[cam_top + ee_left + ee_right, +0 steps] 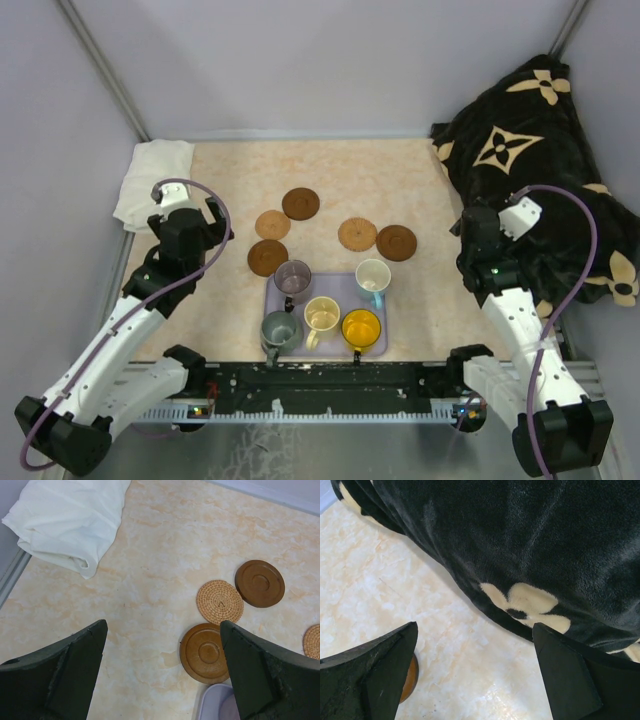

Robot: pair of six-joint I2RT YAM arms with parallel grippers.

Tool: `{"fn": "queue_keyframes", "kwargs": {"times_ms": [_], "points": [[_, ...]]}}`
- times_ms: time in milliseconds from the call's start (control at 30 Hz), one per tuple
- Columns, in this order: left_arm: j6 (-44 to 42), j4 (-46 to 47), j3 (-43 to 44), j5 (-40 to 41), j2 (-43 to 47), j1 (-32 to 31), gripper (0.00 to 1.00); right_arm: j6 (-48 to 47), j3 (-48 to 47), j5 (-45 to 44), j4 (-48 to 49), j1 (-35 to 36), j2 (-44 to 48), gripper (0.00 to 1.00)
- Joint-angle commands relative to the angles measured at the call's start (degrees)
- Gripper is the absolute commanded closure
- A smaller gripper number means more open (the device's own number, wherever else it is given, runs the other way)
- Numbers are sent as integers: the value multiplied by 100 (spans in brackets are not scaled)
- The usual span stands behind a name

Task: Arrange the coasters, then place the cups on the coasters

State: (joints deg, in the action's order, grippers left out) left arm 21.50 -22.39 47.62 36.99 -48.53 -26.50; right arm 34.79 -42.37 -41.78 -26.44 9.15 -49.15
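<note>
On the beige marbled table, five coasters lie scattered just beyond the lavender tray holding the cups. Your left gripper and right gripper both gape empty. The coasters look thin, light, stiff; pinch each at its rim.
</note>
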Motion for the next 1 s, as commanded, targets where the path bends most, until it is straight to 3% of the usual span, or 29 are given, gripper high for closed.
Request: {"fn": "queue_keyframes", "kwargs": {"times_ms": [0,500,633,800,900,967], "points": [[55,-28,-54,55,52,28,0,128,-16,-119,231,15,42,1],[198,537,-216,-430,-512,24,0,-617,-284,1057,830,16,-279,1],[293,834,-196,-612,-935,30,0,-868,-838,1496,961,122,-961,1],[400,1056,-157,-738,-1363,30,0,-1516,-1714,1338,1181,950,-2102,2],[440,1240,-264,-751,-1450,35,0,-1775,-2272,1535,1338,1244,-2792,8],[456,1377,-355,-797,-1456,31,0,-1925,-2648,1783,1441,1350,-3279,18]]}}
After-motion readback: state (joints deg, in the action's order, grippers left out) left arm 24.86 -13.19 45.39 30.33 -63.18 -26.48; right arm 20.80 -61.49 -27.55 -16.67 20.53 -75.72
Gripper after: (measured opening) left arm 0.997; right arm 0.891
